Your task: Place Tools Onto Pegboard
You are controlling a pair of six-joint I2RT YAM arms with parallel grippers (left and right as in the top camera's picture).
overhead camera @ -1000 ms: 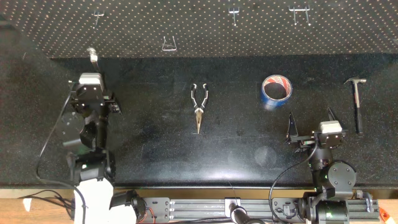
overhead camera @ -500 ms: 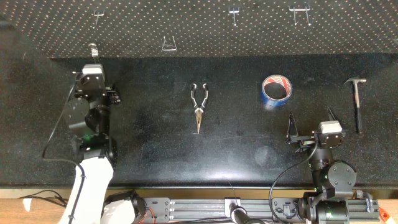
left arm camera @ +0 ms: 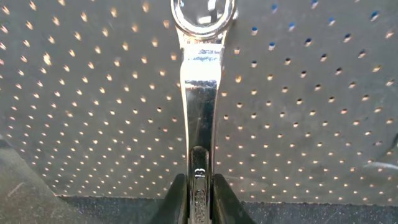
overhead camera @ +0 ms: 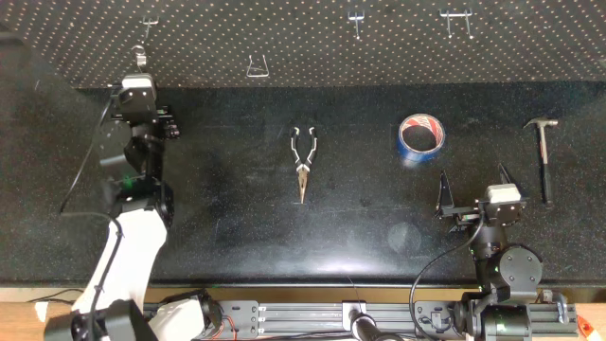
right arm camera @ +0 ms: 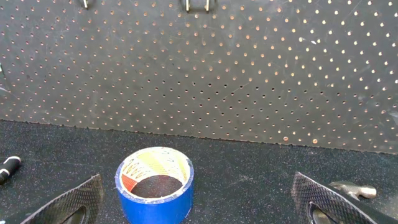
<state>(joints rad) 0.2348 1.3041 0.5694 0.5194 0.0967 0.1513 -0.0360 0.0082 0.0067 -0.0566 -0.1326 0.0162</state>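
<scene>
Now, vs 1 s ago, your L arm is farther up the top view. The left gripper (left arm camera: 199,188) has gone from the black mat (overhead camera: 237,218) to the pegboard's (overhead camera: 303,38) lower edge, and the wrench (left arm camera: 200,93) tip now shows over the perforated board, near a small hook (overhead camera: 149,23). The R arm hasn't moved, and the right gripper (overhead camera: 472,197) is spread wide, holding nothing. Pliers (overhead camera: 302,161), tape roll (overhead camera: 420,135) and hammer (overhead camera: 543,156) lie where they were, well apart on the mat.

The L fingers are clamped narrow on the wrench's handle end. The wrench is shiny chrome w/ a flat, slim shank running straight out from the fingers. Its ring end is at the far tip, partly cut by the wrist view's edge. It stands in front of the board's hole pattern; can't tell if it's touching.
</scene>
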